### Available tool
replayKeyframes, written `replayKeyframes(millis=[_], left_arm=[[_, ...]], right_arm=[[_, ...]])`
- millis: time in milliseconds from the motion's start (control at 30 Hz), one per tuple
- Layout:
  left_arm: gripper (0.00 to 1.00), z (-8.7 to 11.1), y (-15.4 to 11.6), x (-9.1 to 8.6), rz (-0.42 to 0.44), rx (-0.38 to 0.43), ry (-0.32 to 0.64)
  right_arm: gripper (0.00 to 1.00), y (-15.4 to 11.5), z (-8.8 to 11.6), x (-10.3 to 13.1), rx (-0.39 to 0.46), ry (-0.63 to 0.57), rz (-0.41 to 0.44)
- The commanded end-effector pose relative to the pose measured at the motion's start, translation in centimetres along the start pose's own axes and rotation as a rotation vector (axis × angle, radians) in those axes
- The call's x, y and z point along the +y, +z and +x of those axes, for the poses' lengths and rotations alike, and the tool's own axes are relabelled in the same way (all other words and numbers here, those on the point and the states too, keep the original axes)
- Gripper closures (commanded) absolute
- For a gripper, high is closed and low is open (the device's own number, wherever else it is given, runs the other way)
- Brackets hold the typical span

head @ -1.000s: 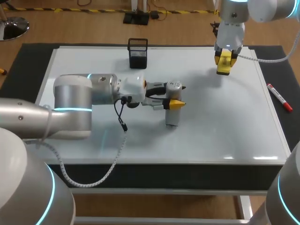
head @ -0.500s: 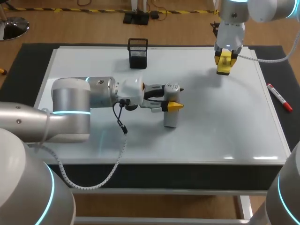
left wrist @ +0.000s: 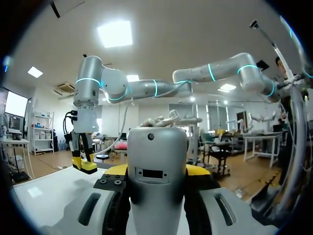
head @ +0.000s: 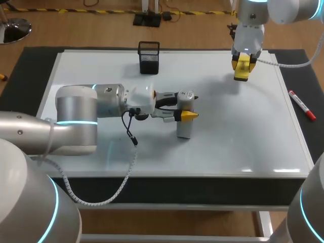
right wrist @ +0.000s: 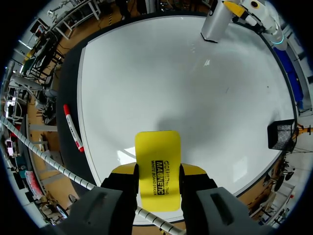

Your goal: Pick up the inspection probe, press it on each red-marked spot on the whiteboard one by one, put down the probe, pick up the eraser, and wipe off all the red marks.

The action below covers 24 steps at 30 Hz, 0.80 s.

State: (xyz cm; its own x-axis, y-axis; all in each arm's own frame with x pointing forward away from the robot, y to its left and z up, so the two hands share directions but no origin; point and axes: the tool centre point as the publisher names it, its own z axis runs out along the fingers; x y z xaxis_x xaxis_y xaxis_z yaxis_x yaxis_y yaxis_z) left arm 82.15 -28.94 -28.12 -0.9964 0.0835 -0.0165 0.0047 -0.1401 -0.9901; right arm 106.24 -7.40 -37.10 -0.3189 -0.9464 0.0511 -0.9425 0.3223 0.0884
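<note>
L gripper (head: 186, 113) is clamped on the inspection probe (head: 185, 129), w/ a finger on each side near its top. The probe is held upright, lower end down at the whiteboard (head: 238, 142), approx. mid-board. The eraser (right wrist: 157, 147), a yellow block, is gripped by its long sides in R gripper (right wrist: 158, 169) & held above the board's far R corner, clear of the surface. A black mesh basket (head: 149, 56) is seen near the board's far edge. A red marker (head: 302, 105) is laid on the dark mat (head: 314, 81) just R of the board.
</note>
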Motion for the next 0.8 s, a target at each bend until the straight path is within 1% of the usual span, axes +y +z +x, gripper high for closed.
replayKeyframes(millis=[33,167,267,333,400,500,633,700,733,800], left_arm=[[1.00,0.0,0.1,0.2,0.003,-0.001,0.000],[1.00,0.0,0.1,0.0,0.004,-0.006,0.001],[1.00,0.0,-0.5,-1.2,-0.001,-0.021,0.032],[1.00,-0.1,-1.5,-2.5,-0.013,-0.035,0.054],[1.00,-0.2,-3.0,-3.6,-0.010,-0.054,0.085],[1.00,-0.2,-5.8,-4.7,-0.019,-0.107,0.100],[1.00,0.1,-9.9,-5.8,-0.010,-0.186,0.114],[1.00,0.4,-11.8,-6.2,-0.037,-0.227,0.119],[1.00,0.7,-12.7,-6.4,-0.026,-0.245,0.121],[1.00,1.0,-14.3,-6.6,-0.042,-0.282,0.122]], right_arm=[[1.00,-0.1,0.1,-0.1,0.003,-0.002,0.000],[1.00,-0.1,0.1,-0.1,0.003,-0.002,0.000],[1.00,-0.1,0.1,-0.1,0.003,-0.002,0.000],[1.00,-0.1,0.1,-0.1,0.003,-0.002,0.000],[1.00,-0.1,0.1,-0.1,0.003,-0.002,0.000],[1.00,-0.1,0.1,-0.1,0.003,-0.002,0.000],[1.00,-0.1,0.1,-0.1,0.003,-0.002,0.000],[1.00,-0.1,0.1,-0.1,0.003,-0.002,0.000],[1.00,-0.1,0.1,-0.1,0.003,-0.002,0.000],[1.00,-0.1,0.1,-0.1,0.003,-0.002,0.000]])
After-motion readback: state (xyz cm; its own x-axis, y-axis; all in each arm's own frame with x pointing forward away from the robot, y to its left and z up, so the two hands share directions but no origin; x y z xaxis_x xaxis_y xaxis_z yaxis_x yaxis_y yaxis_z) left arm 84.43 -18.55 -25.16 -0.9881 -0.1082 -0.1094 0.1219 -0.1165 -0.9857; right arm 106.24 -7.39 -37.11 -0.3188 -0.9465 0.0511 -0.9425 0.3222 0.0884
